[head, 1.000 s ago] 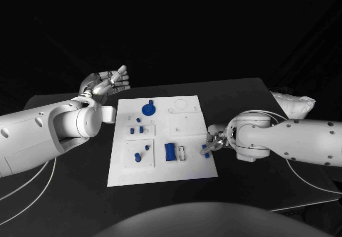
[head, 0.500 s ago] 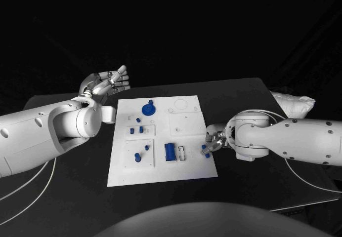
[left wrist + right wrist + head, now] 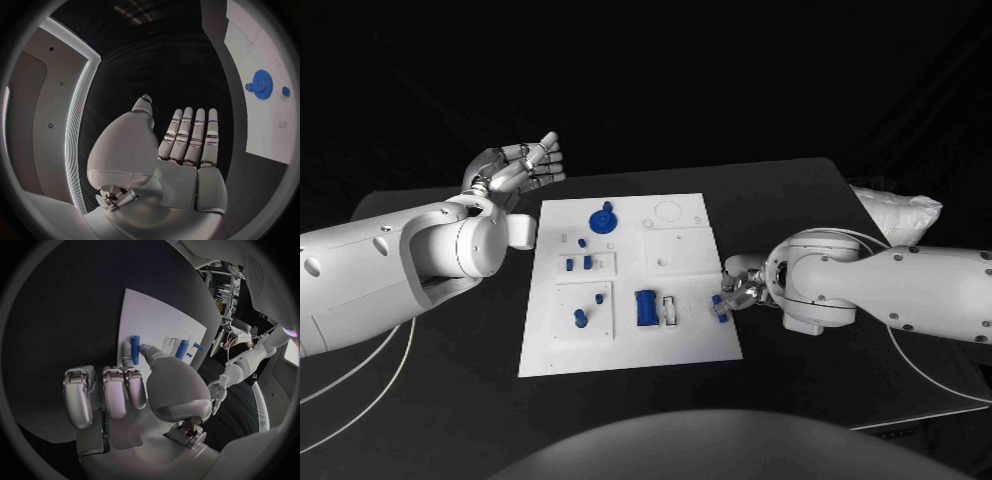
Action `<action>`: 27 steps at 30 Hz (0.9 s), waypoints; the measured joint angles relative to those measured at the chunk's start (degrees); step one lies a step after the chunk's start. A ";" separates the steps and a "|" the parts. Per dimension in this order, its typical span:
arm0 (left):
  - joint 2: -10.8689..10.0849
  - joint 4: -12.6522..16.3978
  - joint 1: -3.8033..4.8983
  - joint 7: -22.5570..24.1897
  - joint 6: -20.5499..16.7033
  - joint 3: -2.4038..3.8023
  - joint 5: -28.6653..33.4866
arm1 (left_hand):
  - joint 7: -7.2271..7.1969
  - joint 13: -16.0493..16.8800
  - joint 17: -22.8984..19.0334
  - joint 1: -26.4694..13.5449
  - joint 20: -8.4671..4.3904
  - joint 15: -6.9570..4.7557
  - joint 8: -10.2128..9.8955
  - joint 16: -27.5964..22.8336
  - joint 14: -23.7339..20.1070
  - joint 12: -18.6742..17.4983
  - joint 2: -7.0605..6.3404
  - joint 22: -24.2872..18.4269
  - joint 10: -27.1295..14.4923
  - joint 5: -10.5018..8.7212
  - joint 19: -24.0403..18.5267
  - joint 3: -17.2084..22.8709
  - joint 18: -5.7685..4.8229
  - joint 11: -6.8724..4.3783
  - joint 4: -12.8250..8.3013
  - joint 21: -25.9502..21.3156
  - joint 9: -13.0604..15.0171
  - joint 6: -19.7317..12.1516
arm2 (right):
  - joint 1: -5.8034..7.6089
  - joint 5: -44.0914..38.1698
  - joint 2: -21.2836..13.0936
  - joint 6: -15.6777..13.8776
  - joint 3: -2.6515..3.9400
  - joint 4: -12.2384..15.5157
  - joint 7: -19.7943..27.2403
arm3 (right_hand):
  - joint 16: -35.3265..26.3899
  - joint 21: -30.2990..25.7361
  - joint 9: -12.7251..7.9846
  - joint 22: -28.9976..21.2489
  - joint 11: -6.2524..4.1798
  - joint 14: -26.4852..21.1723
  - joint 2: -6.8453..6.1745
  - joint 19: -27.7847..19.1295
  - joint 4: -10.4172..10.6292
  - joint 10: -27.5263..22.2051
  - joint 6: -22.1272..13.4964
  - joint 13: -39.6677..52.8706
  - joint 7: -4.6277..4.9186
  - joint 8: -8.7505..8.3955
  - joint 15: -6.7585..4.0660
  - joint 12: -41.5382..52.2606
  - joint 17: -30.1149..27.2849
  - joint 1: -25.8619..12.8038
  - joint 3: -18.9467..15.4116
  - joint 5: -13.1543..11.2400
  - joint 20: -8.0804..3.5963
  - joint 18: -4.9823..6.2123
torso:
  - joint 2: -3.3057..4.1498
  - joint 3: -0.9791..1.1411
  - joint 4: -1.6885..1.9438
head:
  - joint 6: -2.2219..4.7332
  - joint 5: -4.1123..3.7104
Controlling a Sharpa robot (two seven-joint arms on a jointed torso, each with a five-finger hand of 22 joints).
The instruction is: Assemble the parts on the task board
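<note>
We count one white board lying flat in the middle of the black counter, a tall rectangle with raised square panels. On it we make out one blue gear near its far end, with a small blue knob just beyond it; two short blue pegs side by side on a middle panel; two more blue pegs on the panel below; and one larger blue block standing just beside a pale slotted frame. Our left hand is raised off the far left corner of the board, well apart from it, palm open, fingers straight and close together, holding nothing. Our right hand sits at the board's right edge, its fingers curled down; in the right wrist view the thumb and a fingertip pinch a blue pin that lies level at the board's rim. A crumpled white bag lies at the counter's far right.
</note>
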 measured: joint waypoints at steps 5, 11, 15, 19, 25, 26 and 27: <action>-0.04 -0.02 0.00 -0.01 0.00 -0.01 0.00 | 0.00 0.00 0.00 0.00 0.00 0.00 0.00 0.00 0.00 0.00 0.00 0.00 0.00 0.00 0.00 0.00 -0.01 0.00 0.00 0.00 0.00 0.00 | 0.38 1.69 -1.31 -1.41 -0.31 1.47 1.05 | 0.00 0.00 -0.14 0.05 0.20 0.00 -0.01 0.00 -1.05 -0.20 0.60 0.00 0.01 -7.13 0.00 0.00 0.00 0.47 1.21 -0.49 0.00 0.00 | -0.01 0.00 -0.01 | 0.00 0.19; 0.01 -0.06 0.00 -0.03 0.01 -0.01 0.00 | 0.00 0.00 0.00 0.00 0.00 0.00 0.00 0.00 0.00 0.00 0.00 0.01 0.00 0.00 0.00 0.00 0.00 0.00 0.00 0.00 0.00 0.00 | 1.21 3.56 -2.04 -2.99 -0.54 2.34 2.73 | 0.00 0.00 -12.42 0.04 0.19 0.00 -0.42 0.00 -4.12 -0.20 1.03 0.00 0.19 -7.81 0.00 0.00 -0.01 0.21 4.28 -0.84 0.00 0.00 | -0.02 -0.01 0.01 | 0.00 0.23; 0.07 -0.07 0.00 -0.04 0.03 -0.01 0.00 | 0.00 0.00 0.01 0.00 0.00 0.00 0.00 0.00 0.00 0.00 0.00 0.01 0.00 0.00 0.00 0.00 -0.01 0.00 0.00 0.00 0.00 0.00 | 1.42 4.72 -2.20 -3.89 -0.59 2.52 3.84 | 0.00 0.00 -12.39 0.04 0.36 0.21 -1.19 0.22 -5.41 -0.03 1.05 0.00 0.17 -7.59 0.22 0.00 -0.01 -0.27 5.57 -1.99 0.22 0.00 | -0.02 -0.03 0.01 | 0.00 0.26; 0.10 -0.09 0.00 -0.06 0.04 -0.01 0.00 | 0.00 0.00 -0.04 0.00 0.00 0.00 0.00 0.00 0.00 0.00 0.00 0.01 0.00 0.00 0.00 0.00 0.00 0.00 0.00 0.00 0.00 0.00 | 1.53 5.65 -2.29 -4.71 -0.58 2.53 4.84 | 0.00 0.00 -13.27 0.04 0.36 0.08 -1.56 0.22 -5.63 -0.03 1.29 0.00 0.33 -8.51 0.35 0.00 -0.01 -0.49 5.79 -4.69 0.22 0.00 | -0.02 -0.03 0.00 | 0.00 0.30; 0.15 -0.12 0.00 -0.08 0.05 -0.01 0.00 | 0.00 0.00 -0.04 0.00 0.00 0.00 0.00 0.00 0.00 0.00 0.00 -0.04 0.00 0.00 0.00 0.00 0.00 0.00 0.00 0.00 0.00 0.00 | 1.58 6.83 -2.31 -5.75 -0.58 2.34 5.99 | 0.00 0.00 -14.40 0.03 0.57 -0.01 -1.84 0.00 -5.26 -0.24 1.53 0.00 0.09 -9.16 0.44 0.00 -0.01 -0.77 5.42 -7.37 0.44 0.01 | -0.03 -0.05 -0.01 | 0.00 0.30; 0.17 -0.12 0.00 -0.08 0.06 -0.01 0.00 | 0.00 0.00 -0.04 0.00 0.00 0.00 0.00 0.00 0.00 0.00 0.00 -0.04 0.00 0.00 0.00 0.00 0.00 0.00 0.00 0.00 0.00 0.00 | 1.58 7.09 -2.31 -5.92 -0.58 2.31 6.19 | 0.00 0.00 -14.41 0.04 0.57 -0.01 -1.84 -0.01 -5.26 -0.24 1.54 0.00 0.09 -9.16 0.44 0.00 -0.02 -0.77 5.42 -7.37 0.44 0.00 | -0.03 -0.05 -0.02 | 0.00 0.29; 0.17 -0.13 0.00 -0.09 0.06 -0.01 0.00 | 0.00 0.00 -0.04 0.00 0.00 0.00 0.00 0.00 0.00 0.00 0.00 -0.04 0.00 0.00 0.00 0.00 0.00 0.00 0.00 0.00 0.00 0.00 | 1.58 7.17 -2.32 -5.97 -0.58 2.30 6.25 | 0.00 0.00 -14.42 0.03 0.57 -0.01 -1.84 0.00 -5.26 -0.24 1.54 0.00 0.09 -9.16 0.44 0.00 -0.02 -0.77 5.42 -7.37 0.44 0.00 | -0.03 -0.06 -0.02 | 0.00 0.29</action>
